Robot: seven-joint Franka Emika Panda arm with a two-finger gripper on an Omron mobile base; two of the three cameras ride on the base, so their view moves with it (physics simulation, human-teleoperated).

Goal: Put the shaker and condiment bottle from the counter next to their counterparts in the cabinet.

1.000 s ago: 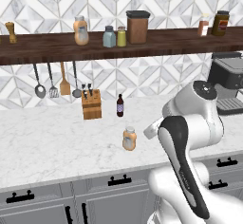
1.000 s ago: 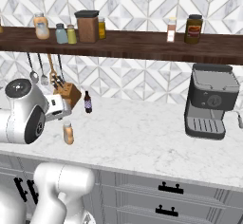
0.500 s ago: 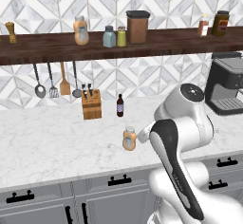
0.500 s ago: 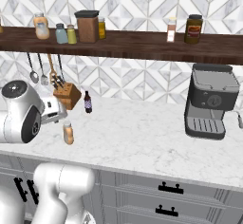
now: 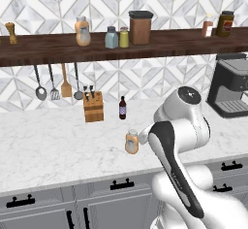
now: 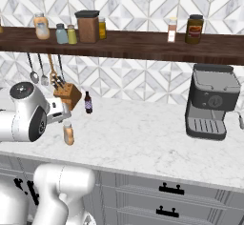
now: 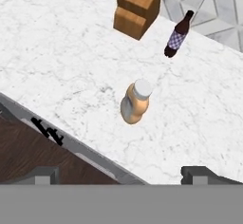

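Observation:
The condiment bottle [image 7: 134, 102], squat, orange-tan and pale-capped, stands upright on the marble counter [image 7: 57, 66], also seen at the condiment bottle [image 5: 131, 141] [image 6: 68, 133]. My gripper [image 7: 121, 175] hovers above and short of it, open and holding nothing; its fingertips [image 7: 43, 174] stand wide apart. On the cabinet [image 5: 48, 53] [image 6: 143, 45] the pale blue-grey shaker [image 5: 111, 38] [image 6: 61, 34] stands right beside the yellow-green shaker [image 5: 124, 37] [image 6: 72, 35]. A matching orange bottle [image 5: 83, 31] [image 6: 41, 26] stands further left on the plank.
A slim dark bottle [image 7: 176, 36] [image 5: 122, 107] and a knife block [image 7: 137, 7] [image 5: 93, 106] stand behind the condiment bottle. Utensils [image 5: 53, 82] hang under the plank. A brown canister [image 5: 140, 27] stands right of the shakers. A coffee machine [image 6: 212, 100] sits at the right.
My arm has swung left and come nearer to the condiment bottle on the counter. The bottle and the things on the plank have not moved; the jaws stayed open.

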